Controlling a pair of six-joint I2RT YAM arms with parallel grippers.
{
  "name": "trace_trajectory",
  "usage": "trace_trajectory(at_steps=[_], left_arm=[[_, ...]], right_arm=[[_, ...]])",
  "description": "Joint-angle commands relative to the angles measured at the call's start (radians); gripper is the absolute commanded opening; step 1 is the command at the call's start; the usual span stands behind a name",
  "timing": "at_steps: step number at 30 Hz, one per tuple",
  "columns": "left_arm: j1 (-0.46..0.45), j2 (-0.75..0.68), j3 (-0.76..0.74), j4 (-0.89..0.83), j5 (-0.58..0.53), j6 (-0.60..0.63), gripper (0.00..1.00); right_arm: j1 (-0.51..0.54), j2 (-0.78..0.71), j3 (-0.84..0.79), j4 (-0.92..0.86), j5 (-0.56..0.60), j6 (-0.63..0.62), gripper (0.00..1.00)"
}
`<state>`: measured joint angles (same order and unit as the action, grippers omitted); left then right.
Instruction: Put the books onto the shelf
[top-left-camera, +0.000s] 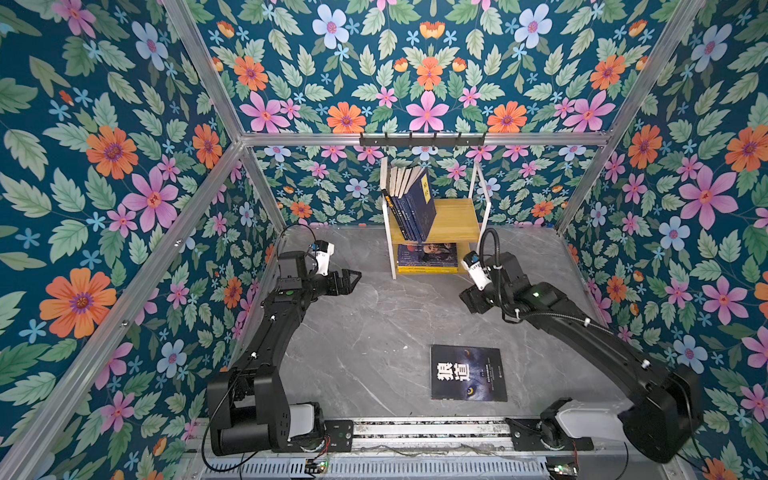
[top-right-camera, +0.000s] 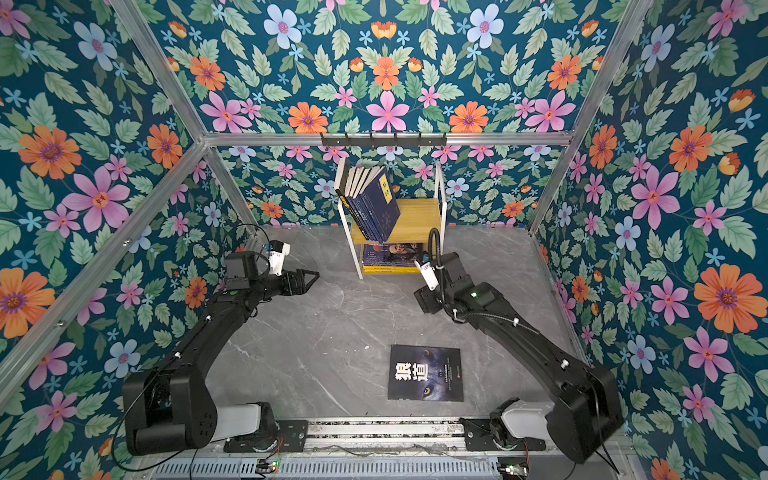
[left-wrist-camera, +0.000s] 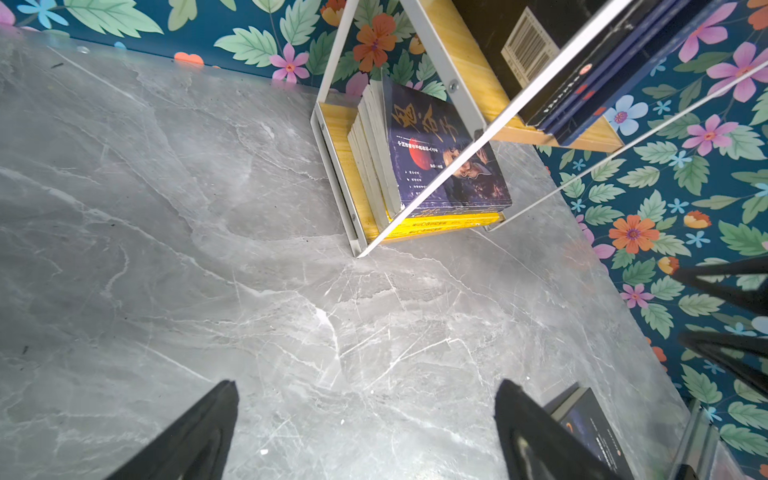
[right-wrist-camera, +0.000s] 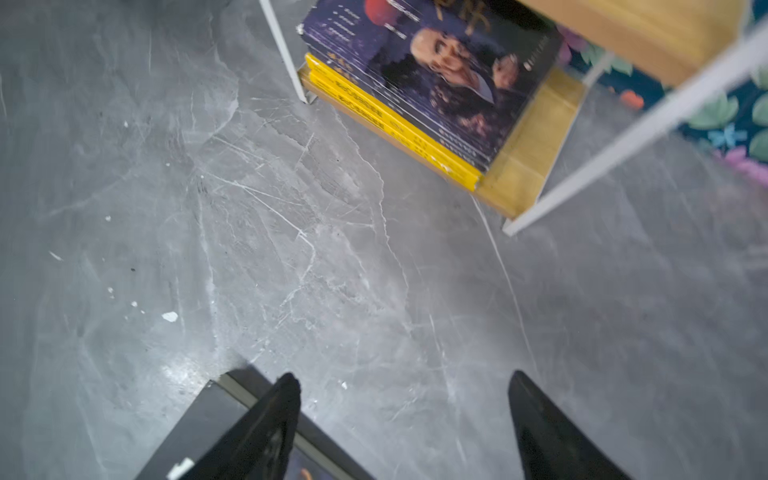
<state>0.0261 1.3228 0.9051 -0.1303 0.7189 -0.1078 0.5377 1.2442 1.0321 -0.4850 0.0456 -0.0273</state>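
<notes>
Two pincers in view, both spread wide, nothing held between the fingers of either. On the left, left pincer (top-left-camera: 354, 282) hanging above the bare grey worktop (top-left-camera: 353, 353), aimed toward the shelf (top-left-camera: 457, 220) yet well short of its white frame; same wide gap seen from the left wrist view, only marbled surface between the black fingers (left-wrist-camera: 199, 436). On the right, right pincer (top-left-camera: 473, 300) tipped downward over the worktop, near the shelf's right front leg, between the shelf and the wolf-eye book (top-left-camera: 468, 373), touching neither. From the right wrist view, fingers (right-wrist-camera: 548, 432) far apart, a corner of that black cover partly hidden behind one of them.

Wolf-eye book flat on the worktop, cover up, near the front edge, well apart from the shelf, not yet put away.

Upper board: a row of navy paperbacks (top-left-camera: 411, 203) on end, crowded to the left side, tops leaning left against the frame, outermost cover with a yellow title label; right half of the board bare. Lower board: a flat stack (top-left-camera: 428, 257), dark portrait cover on top, yellow spines beneath, pushed to the left, sharp in the left wrist view, blurred in the right.
</notes>
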Motion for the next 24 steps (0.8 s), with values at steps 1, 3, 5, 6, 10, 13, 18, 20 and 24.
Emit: trace_trajectory(at_steps=[1,3,5,6,10,13,18,20,24], left_arm=[[0.0,0.003,-0.002,0.025,0.005,-0.006,0.99],[0.0,0.003,0.0,0.024,0.001,-0.004,0.99],[0.0,0.004,0.001,0.025,0.001,-0.004,0.99],[0.0,0.004,0.004,0.021,-0.001,-0.004,0.99],[0.0,0.006,0.012,0.012,-0.003,-0.004,1.0],[0.0,0.002,0.009,0.015,-0.001,-0.01,1.0],[-0.002,0.0,0.011,0.011,-0.005,-0.01,1.0],[-0.004,0.003,0.015,0.003,-0.009,-0.01,1.0],[-0.009,0.008,0.008,0.004,0.0,-0.013,0.99]], right_arm=[[0.003,-0.093,-0.102,0.021,-0.018,0.311,0.86],[0.003,-0.152,-0.17,0.001,-0.005,0.387,0.88],[0.003,-0.202,-0.225,-0.029,0.011,0.46,0.9],[0.003,-0.222,-0.247,-0.048,0.012,0.493,0.9],[0.003,-0.266,-0.305,-0.122,-0.019,0.571,0.91],[0.001,-0.277,-0.334,-0.179,-0.021,0.632,0.91],[-0.017,-0.286,-0.389,-0.237,-0.021,0.732,0.91],[-0.032,-0.288,-0.417,-0.244,-0.027,0.783,0.9],[-0.041,-0.286,-0.471,-0.227,-0.073,0.86,0.88]])
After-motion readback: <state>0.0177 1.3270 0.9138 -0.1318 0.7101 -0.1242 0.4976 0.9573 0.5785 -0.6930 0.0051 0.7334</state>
